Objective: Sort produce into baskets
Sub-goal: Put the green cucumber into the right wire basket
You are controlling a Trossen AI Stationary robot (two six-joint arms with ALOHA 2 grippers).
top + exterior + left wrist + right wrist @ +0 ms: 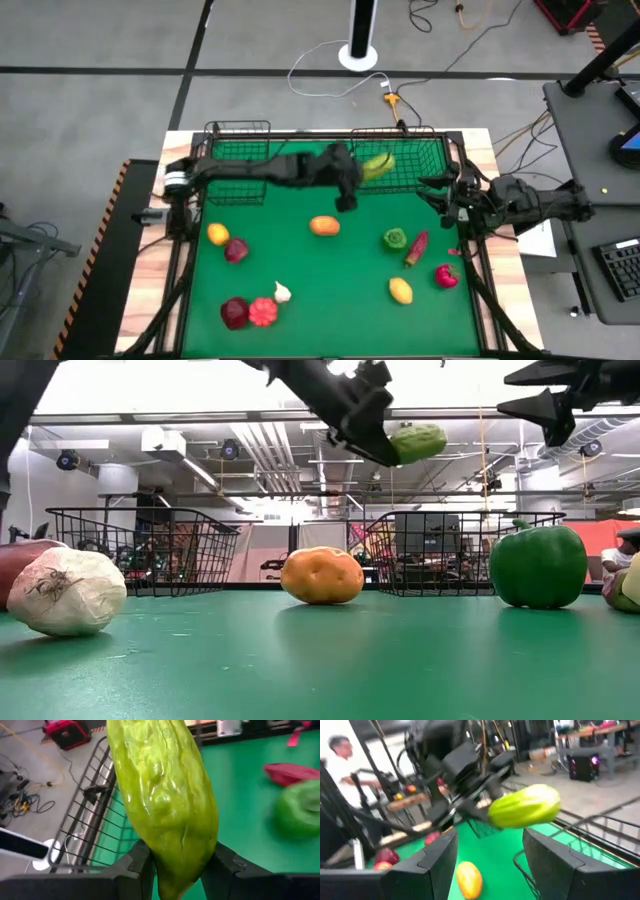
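gripping green gourd [165, 815], left hand [175, 870]; low view shows grip.

A green mat [330, 275] covers the desk, whose pale wooden edge [145, 290] shows along the side. Beyond it on the grey floor stand a white round-based post [359, 48] and loose cables [330, 70], with a red case [67, 732] nearby. A keyboard [618, 268] lies on a dark side desk [590, 130], and a person in a white top [342, 767] stands in the room behind.

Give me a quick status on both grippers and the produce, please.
Left gripper shut on green gourd, raised over right basket. Right gripper open, empty, waiting at table's right edge. Nothing in the way.
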